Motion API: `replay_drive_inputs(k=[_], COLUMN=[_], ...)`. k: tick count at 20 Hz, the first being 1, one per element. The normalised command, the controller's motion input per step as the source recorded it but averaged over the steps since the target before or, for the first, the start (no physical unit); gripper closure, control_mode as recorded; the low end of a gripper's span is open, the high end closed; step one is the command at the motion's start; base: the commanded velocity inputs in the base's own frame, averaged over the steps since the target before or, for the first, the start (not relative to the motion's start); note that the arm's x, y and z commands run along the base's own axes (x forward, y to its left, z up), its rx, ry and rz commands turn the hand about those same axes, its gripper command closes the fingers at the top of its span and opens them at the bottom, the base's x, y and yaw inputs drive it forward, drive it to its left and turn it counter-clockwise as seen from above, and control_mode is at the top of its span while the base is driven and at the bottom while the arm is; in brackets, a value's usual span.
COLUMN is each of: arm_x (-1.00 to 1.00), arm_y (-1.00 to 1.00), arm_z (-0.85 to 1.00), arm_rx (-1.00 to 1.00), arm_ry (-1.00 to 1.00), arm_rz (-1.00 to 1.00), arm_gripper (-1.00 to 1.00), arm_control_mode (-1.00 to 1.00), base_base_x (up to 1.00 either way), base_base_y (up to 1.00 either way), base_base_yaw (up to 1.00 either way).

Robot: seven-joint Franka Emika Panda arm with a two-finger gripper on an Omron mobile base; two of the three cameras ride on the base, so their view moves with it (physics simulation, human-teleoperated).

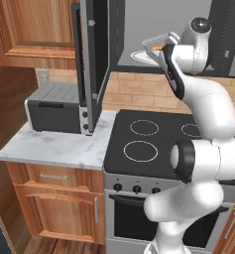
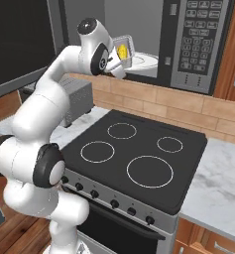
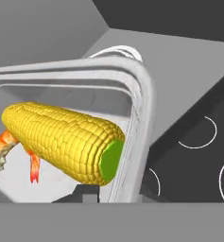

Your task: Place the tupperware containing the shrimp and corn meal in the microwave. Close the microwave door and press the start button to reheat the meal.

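While the arm reached up over the stove [image 2: 139,154], the tool [image 2: 120,60] sat at the mouth of the microwave [image 2: 153,37] with its jaws drawn narrow onto the near rim of the tupperware [image 2: 123,49], which hung in the air rather than resting on anything. In the right base view the tub was tipped steeply, its open face turned back toward the camera so the yellow corn [image 2: 122,51] showed. In the hand view the corn [image 3: 66,142] lay across the tub with a bit of orange shrimp [image 3: 4,144] beside it (how much shrimp was in there I could not tell).

The relation that mattered, as I judged it, was this: the white turntable plate [image 2: 145,60] inside the cavity lay just beyond and slightly below the tub, straight ahead along the tool's reach. The tub would need carrying inward and levelling before being set down, or the food might slide toward the low rim.

The microwave door [image 1: 91,64] stood swung wide open to the left, well apart from the tool, above the toaster oven [image 1: 57,106] on the tabletop [image 1: 54,146].
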Motion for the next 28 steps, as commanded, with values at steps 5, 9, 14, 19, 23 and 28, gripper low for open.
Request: replay_drive_inputs(k=[5,9,14,19,23,28], arm_x=[0.74,0.68,0.54,0.19,-0.07,-0.55], arm_y=[-0.25,-0.11,-0.03,-0.03,0.00,0.00], arm_z=[0.00,0.00,-0.01,-0.18,-0.30,-0.02], arm_rx=[0.01,0.00,0.00,0.00,0.00,0.00], arm_ry=[0.02,0.01,0.00,-0.03,-0.21,-0.27], arm_rz=[-0.02,-0.02,-0.07,-0.12,-0.06,-0.01], arm_gripper=[1.00,1.00,-1.00,-1.00,-1.00,-1.00], arm_control_mode=[-1.00,-1.00,-1.00,-1.00,-1.00,-1.00], base_base_x=[0.00,0.00,0.00,0.00,0.00,0.00], base_base_y=[0.00,0.00,0.00,0.00,0.00,0.00], base_base_yaw=[0.00,0.00,0.00,0.00,0.00,0.00])
